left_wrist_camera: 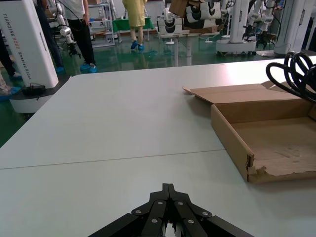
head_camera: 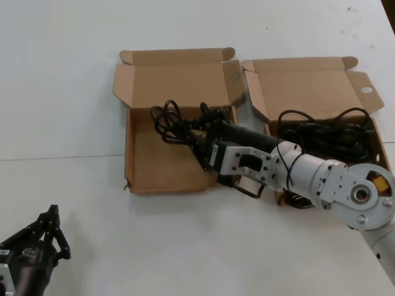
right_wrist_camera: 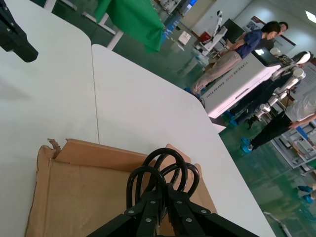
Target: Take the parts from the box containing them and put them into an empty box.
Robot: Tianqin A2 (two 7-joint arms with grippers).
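The empty box (head_camera: pixel 159 161), its low wall ragged at one corner, lies open left of the box containing the parts (head_camera: pixel 302 86), whose side flap has a round hole. Black cable bundles (head_camera: pixel 327 132) lie in that box. My right gripper (head_camera: pixel 197 137) reaches over the empty box, shut on one bundle of black cable (head_camera: pixel 168 120) that hangs above the far part of its floor. In the right wrist view the gripper (right_wrist_camera: pixel 170 190) clamps the loops (right_wrist_camera: pixel 165 149) above the cardboard floor (right_wrist_camera: pixel 74 197). My left gripper (head_camera: pixel 52 225) (left_wrist_camera: pixel 169 190) is parked shut near the table's front left.
Both boxes' lids stand open toward the far side. The white table (head_camera: pixel 74 80) has a seam running across it beneath the boxes. Beyond the table edge there are people and other robots on a green floor (left_wrist_camera: pixel 148 54).
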